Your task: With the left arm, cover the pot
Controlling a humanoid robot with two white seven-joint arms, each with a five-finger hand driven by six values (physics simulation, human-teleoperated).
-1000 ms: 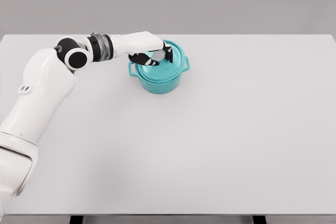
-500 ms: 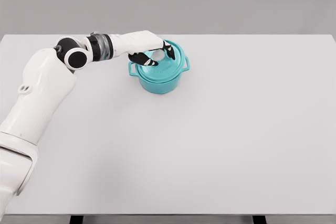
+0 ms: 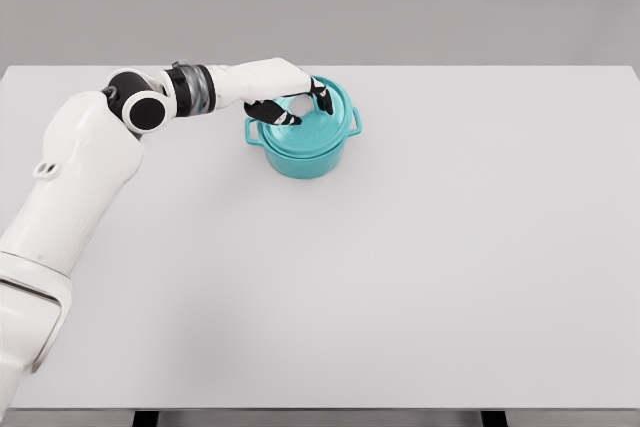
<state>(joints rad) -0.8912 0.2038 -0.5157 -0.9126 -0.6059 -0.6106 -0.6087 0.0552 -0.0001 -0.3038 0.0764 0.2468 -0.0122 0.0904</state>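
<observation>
teal pot placed at far left-centre of table. lid seated on pot, seemingly level. left hand kept over lid, fingers loosely spread around knob, nothing gripped. cover step judged done; release likely.

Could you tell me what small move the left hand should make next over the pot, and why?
Probably lift the left hand straight up and away. The lid already sits on the teal pot, apparently level, and the fingers look spread around the knob rather than clamped, so nothing seems left to place.
</observation>
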